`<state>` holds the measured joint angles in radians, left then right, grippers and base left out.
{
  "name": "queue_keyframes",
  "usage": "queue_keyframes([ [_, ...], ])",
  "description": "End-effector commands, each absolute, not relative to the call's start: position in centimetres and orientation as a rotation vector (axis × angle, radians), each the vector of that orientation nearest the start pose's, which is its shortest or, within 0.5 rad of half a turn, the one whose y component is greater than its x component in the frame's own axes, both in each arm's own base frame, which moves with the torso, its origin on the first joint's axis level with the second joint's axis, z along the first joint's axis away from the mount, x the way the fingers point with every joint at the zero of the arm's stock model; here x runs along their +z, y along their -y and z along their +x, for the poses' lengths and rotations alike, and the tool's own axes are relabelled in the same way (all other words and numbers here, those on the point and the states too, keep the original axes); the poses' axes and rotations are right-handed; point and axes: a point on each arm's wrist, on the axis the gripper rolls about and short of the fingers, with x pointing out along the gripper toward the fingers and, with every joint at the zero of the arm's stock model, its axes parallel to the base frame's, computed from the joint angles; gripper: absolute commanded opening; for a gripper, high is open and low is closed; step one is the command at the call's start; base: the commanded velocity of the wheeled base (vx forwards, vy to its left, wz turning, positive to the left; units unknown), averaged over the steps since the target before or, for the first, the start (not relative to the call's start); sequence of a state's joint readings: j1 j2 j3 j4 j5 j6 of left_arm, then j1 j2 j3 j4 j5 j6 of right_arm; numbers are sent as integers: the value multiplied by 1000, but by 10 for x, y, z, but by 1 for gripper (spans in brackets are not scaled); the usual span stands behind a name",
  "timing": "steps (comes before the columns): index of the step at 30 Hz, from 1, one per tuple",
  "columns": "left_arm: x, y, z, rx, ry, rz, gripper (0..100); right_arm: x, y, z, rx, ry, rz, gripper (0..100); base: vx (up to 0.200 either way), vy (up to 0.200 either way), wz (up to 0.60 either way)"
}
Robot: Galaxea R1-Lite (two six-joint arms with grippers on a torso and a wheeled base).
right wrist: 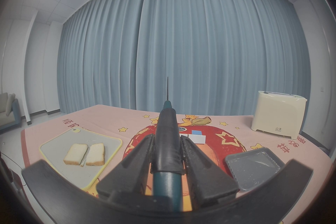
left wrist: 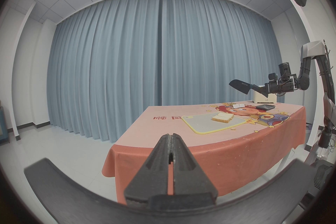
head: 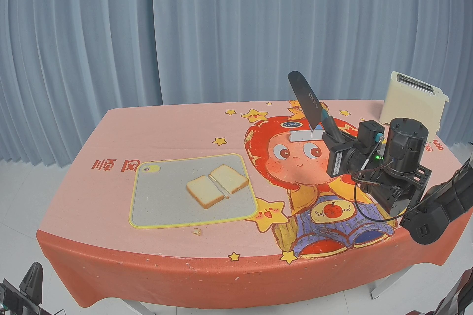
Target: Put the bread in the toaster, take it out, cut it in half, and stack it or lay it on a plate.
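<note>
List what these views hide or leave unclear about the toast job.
- Head view: the right gripper and its wrist cover the grey tray.
- Toaster: slot interior hidden by its own walls.
- Scrap before the cutting board: too small to identify.
- Right wrist view: knife blade edge-on, its faces unseen.

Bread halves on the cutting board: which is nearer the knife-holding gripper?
The right-hand half, farther from the table's front edge, is nearer the right gripper; the other half lies to its left.
</note>
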<state>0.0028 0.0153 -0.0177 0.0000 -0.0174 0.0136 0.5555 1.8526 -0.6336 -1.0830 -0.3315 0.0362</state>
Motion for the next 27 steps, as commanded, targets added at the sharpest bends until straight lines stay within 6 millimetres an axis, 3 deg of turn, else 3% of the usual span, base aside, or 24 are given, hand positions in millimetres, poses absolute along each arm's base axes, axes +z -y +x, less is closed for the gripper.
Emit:
queue_keyframes([
  [1, 75, 0, -23, -14, 0, 14, 0, 135, -160, 273, 218, -132, -24, 0, 0, 0, 0],
  [27, 75, 0, -23, -15, 0, 14, 0, 132, -164, 280, 202, -133, -10, 0, 0, 0, 0],
])
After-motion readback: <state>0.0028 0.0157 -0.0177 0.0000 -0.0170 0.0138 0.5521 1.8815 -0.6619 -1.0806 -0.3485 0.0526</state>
